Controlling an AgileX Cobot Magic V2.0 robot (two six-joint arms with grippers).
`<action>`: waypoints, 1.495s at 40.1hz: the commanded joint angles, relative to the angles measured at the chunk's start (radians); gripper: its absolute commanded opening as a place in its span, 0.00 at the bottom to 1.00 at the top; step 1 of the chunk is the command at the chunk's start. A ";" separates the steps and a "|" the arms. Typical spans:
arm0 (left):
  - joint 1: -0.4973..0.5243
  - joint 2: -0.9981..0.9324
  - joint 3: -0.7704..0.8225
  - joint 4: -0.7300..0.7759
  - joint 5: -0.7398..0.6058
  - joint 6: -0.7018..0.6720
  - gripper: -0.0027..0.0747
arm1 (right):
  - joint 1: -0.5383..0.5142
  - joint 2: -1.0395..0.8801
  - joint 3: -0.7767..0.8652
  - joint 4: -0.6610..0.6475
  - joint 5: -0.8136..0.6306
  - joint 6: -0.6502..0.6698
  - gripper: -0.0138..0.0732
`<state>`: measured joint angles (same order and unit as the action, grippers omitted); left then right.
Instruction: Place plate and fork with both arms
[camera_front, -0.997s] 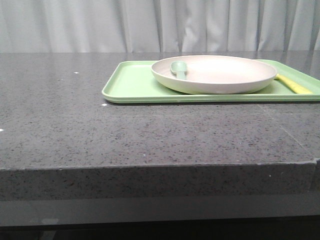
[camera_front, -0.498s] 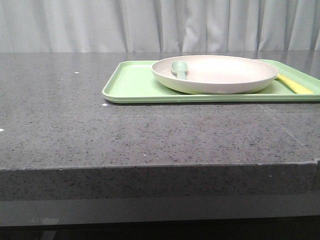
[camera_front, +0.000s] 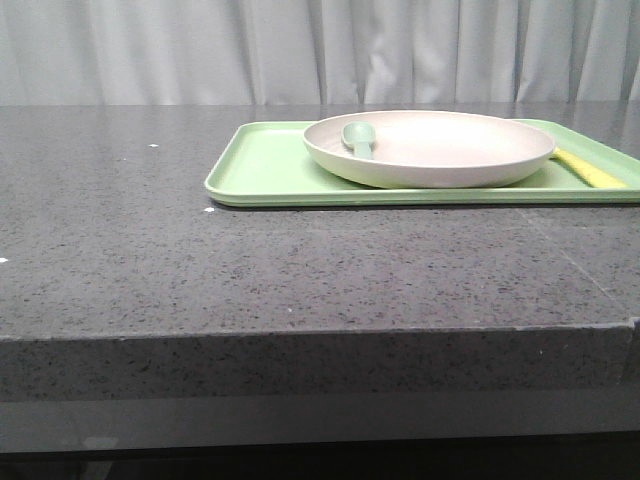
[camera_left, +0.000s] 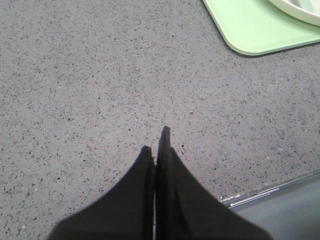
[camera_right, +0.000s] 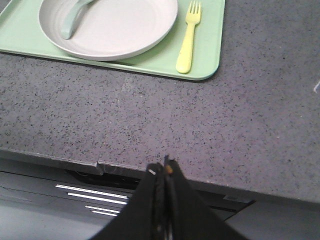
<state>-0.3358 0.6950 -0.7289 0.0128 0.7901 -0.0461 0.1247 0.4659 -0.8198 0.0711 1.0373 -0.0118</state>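
Note:
A cream-white plate rests on the light-green tray at the back right of the table; the right wrist view shows the plate too. The pale-yellow fork lies flat on the tray just beside the plate, and its handle shows in the front view. My left gripper is shut and empty over bare table, well short of the tray corner. Hovering above the table's near edge, my right gripper is shut and empty, far from the fork. Neither gripper appears in the front view.
A grey-green spoon lies in the plate, also seen in the right wrist view. The speckled grey table ends in a front edge. A pale curtain hangs behind.

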 joint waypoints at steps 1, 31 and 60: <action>0.001 0.000 -0.028 0.001 -0.073 -0.013 0.01 | -0.001 0.007 -0.021 0.007 -0.076 -0.001 0.08; 0.219 -0.522 0.400 0.047 -0.491 -0.011 0.01 | -0.001 0.007 -0.021 0.007 -0.073 -0.001 0.08; 0.309 -0.723 0.738 -0.013 -0.866 -0.011 0.01 | -0.001 0.007 -0.021 0.007 -0.053 -0.001 0.08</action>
<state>-0.0257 -0.0061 0.0067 0.0102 0.0112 -0.0486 0.1247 0.4659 -0.8176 0.0749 1.0404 -0.0118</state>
